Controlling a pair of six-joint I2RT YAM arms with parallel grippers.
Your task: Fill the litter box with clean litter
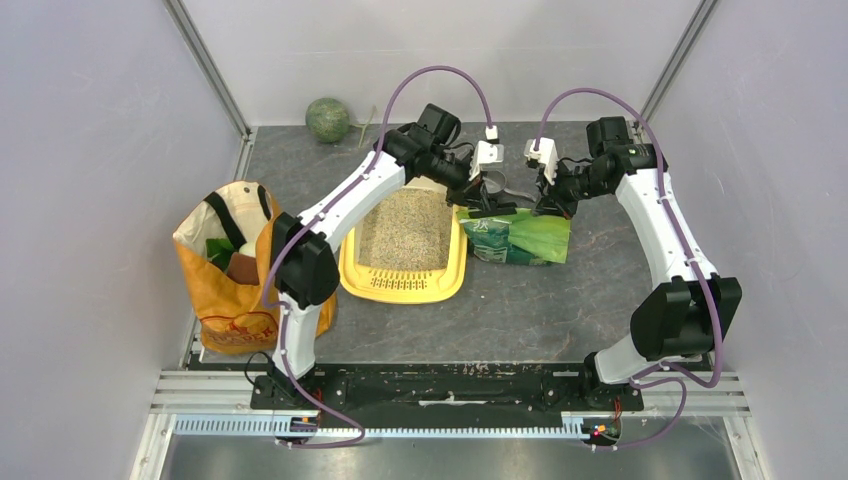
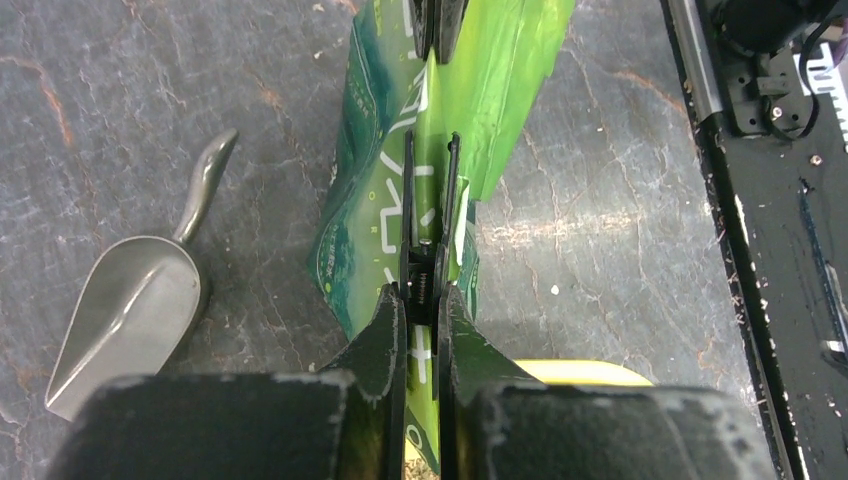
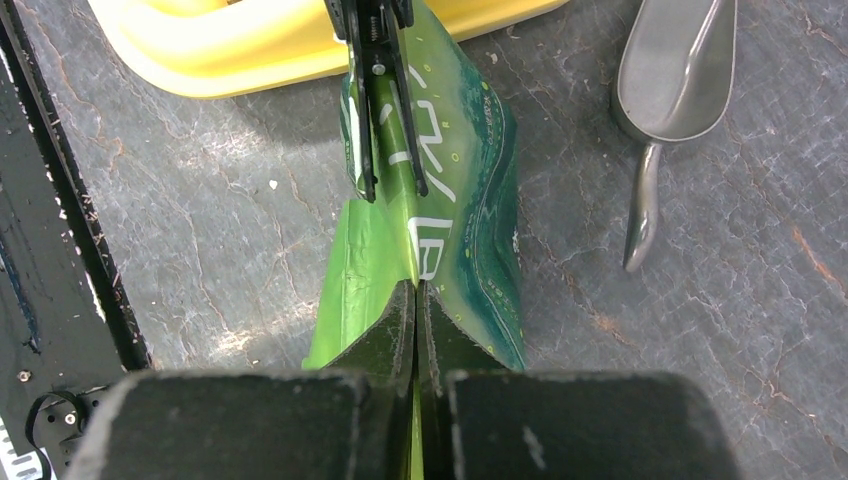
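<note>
The yellow litter box lies left of centre, its grille toward the near side, with beige clean litter spread inside. Its rim also shows in the left wrist view and the right wrist view. A glossy green bag lies just right of it. My left gripper is shut on a black clip that straddles the bag's end nearest the box. My right gripper is shut on the bag's other end.
A grey metal scoop lies on the table behind the bag. An orange shopping bag stands at the left wall. A green round fruit sits at the back left. A black rail runs along the near edge.
</note>
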